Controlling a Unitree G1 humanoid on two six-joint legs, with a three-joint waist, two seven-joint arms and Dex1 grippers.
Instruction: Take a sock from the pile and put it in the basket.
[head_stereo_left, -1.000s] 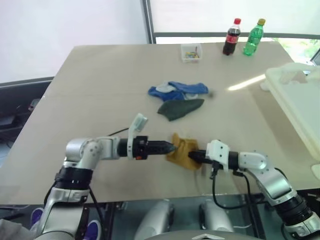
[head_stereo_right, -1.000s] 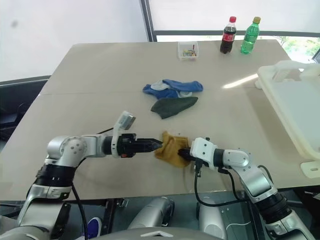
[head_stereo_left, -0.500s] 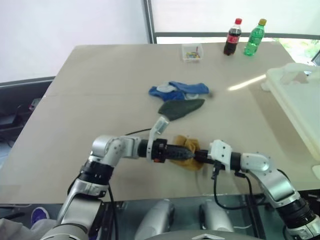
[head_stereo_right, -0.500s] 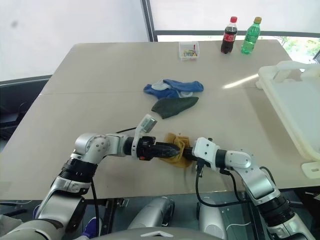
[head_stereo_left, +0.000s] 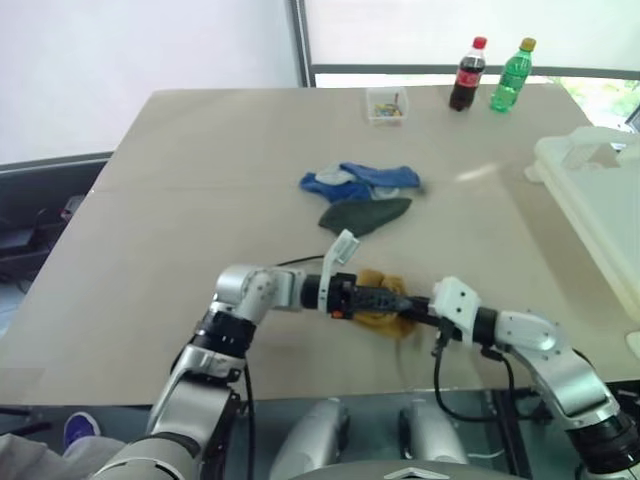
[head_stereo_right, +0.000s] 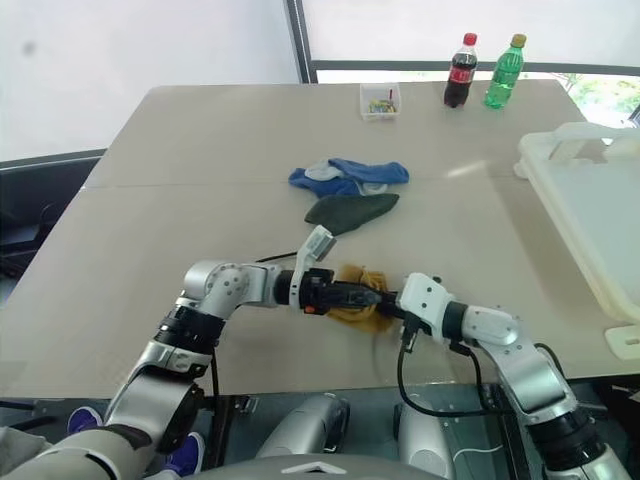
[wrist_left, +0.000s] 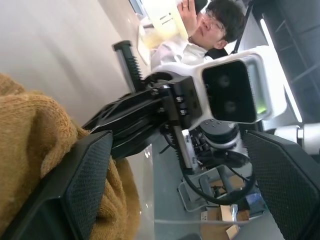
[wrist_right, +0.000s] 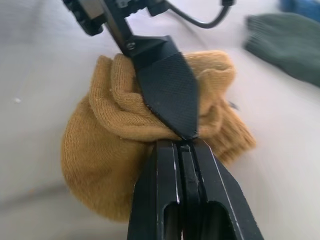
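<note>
A mustard-yellow sock (wrist_right: 95, 165) lies bunched near the table's front edge, apart from the pile. The pile is a blue sock (head_stereo_left: 360, 180) and a dark green sock (head_stereo_left: 363, 215) at mid-table. My right gripper (head_stereo_left: 413, 311) is shut, its tips pinching the mustard sock's near edge. Reaching across from the left, my left gripper (head_stereo_left: 386, 299) is open, with one black finger (wrist_right: 167, 85) lying over the sock's top. The cream-white basket (head_stereo_left: 565, 190) stands at the table's right edge, far from both grippers.
At the back of the table stand a small clear box (head_stereo_left: 384, 104), a cola bottle (head_stereo_left: 462, 75) and a green bottle (head_stereo_left: 511, 75). The left wrist view shows a person (wrist_left: 210, 25) beyond the table. The table's front edge runs just below the grippers.
My left arm has swung to the right, carrying its open gripper over the mustard sock toward the right gripper. The right gripper and the sock have shifted slightly right.
</note>
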